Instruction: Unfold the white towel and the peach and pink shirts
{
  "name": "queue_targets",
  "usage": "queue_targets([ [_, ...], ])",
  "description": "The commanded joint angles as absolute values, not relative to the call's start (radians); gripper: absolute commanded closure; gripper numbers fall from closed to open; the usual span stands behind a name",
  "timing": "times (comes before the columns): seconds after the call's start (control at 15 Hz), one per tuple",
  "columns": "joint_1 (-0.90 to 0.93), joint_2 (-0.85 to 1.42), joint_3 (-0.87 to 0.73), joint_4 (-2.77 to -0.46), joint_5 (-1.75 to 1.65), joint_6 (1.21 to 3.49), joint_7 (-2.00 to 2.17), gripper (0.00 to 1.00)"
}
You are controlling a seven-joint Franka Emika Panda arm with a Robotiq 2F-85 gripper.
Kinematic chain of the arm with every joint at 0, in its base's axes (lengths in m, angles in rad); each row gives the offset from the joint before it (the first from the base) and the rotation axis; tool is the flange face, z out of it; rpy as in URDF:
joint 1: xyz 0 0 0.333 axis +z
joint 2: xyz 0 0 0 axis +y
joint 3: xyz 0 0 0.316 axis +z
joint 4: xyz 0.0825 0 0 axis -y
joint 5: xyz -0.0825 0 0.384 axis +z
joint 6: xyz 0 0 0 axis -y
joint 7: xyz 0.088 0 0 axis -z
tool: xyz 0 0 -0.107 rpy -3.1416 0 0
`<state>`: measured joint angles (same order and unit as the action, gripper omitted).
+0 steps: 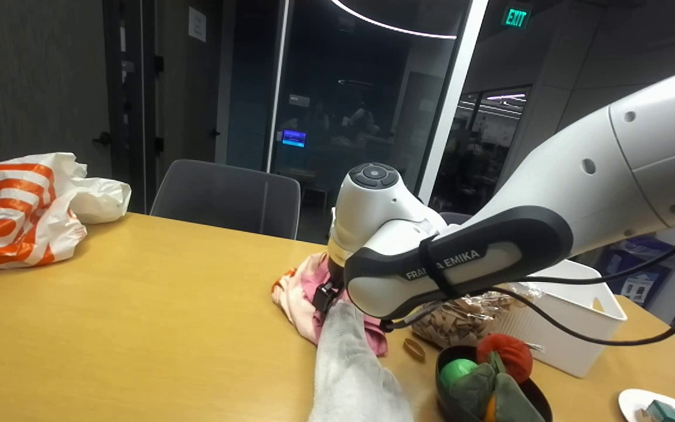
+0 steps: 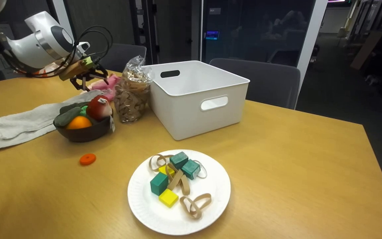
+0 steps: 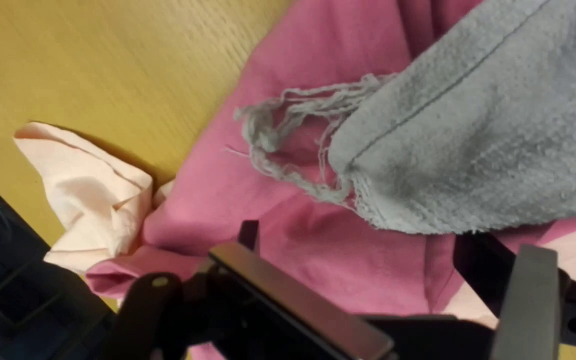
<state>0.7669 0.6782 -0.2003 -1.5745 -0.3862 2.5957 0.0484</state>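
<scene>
The white towel looks grey and lies as a long strip in both exterior views (image 1: 349, 369) (image 2: 28, 121). Its frayed end rests on the pink shirt in the wrist view (image 3: 488, 145). The pink shirt (image 3: 288, 200) is crumpled and also shows in both exterior views (image 1: 376, 340) (image 2: 112, 85). The peach shirt (image 3: 93, 205) shows bunched beside and under the pink one, and in an exterior view (image 1: 292, 298). My gripper (image 3: 363, 242) is open above the pink shirt, near the towel's end, with nothing held between its fingers. It also shows in both exterior views (image 1: 327, 296) (image 2: 96, 85).
A dark bowl of plush produce (image 2: 83, 134) stands beside the towel. A clear bag of brown strips (image 2: 131, 103) and a white bin (image 2: 207, 113) stand near the shirts. A paper plate (image 2: 144, 212) holds blocks and bands. A shopping bag (image 1: 21, 211) lies farther off.
</scene>
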Motion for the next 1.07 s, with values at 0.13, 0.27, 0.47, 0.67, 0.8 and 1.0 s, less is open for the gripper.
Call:
queue_targets([
  [0.13, 0.715, 0.717, -0.157, -1.499, -0.477, 2.612, 0.101, 0.00],
  [0.27, 0.707, 0.723, -0.166, -1.491, -0.513, 2.607, 0.114, 0.25],
  [0.47, 0.648, 0.722, -0.119, -1.496, -0.479, 2.599, 0.092, 0.42],
  [0.67, 0.595, 0.722, -0.074, -1.499, -0.459, 2.601, 0.084, 0.64],
  [0.8, 0.567, 0.718, -0.048, -1.500, -0.453, 2.601, 0.085, 0.80],
  [1.0, 0.525, 0.702, -0.009, -1.505, -0.427, 2.613, 0.084, 0.94],
])
